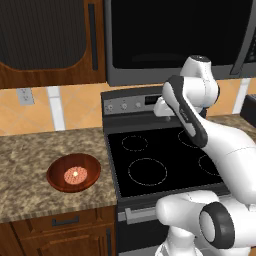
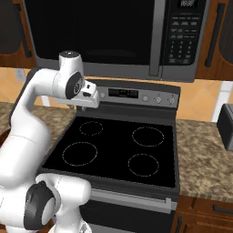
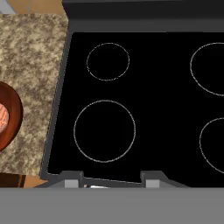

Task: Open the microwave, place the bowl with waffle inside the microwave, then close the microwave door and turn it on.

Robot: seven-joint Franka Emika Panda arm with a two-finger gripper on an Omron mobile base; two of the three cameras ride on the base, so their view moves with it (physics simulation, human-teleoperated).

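Note:
The microwave (image 1: 170,40) (image 2: 100,32) hangs above the stove with its black glass door (image 2: 91,27) closed; the grey bar handle (image 2: 157,36) runs down the door's right side. On the granite counter left of the stove rests the reddish-brown bowl (image 1: 56,180) (image 3: 14,114), holding the waffle (image 1: 75,174) (image 3: 1,117). My gripper (image 3: 113,180) hovers over the stove's front left area, pointing down, below the microwave and to the right of the bowl. Its fingertips (image 3: 73,179) stand apart with nothing between them.
The black-topped stove (image 1: 155,155) (image 2: 118,145) has four burner rings and a knob panel (image 2: 145,96) at the back. Keypad (image 2: 184,36) sits right of the microwave door. A dark appliance (image 2: 226,125) stands on the right counter. Wooden cabinets (image 1: 45,35) flank the microwave.

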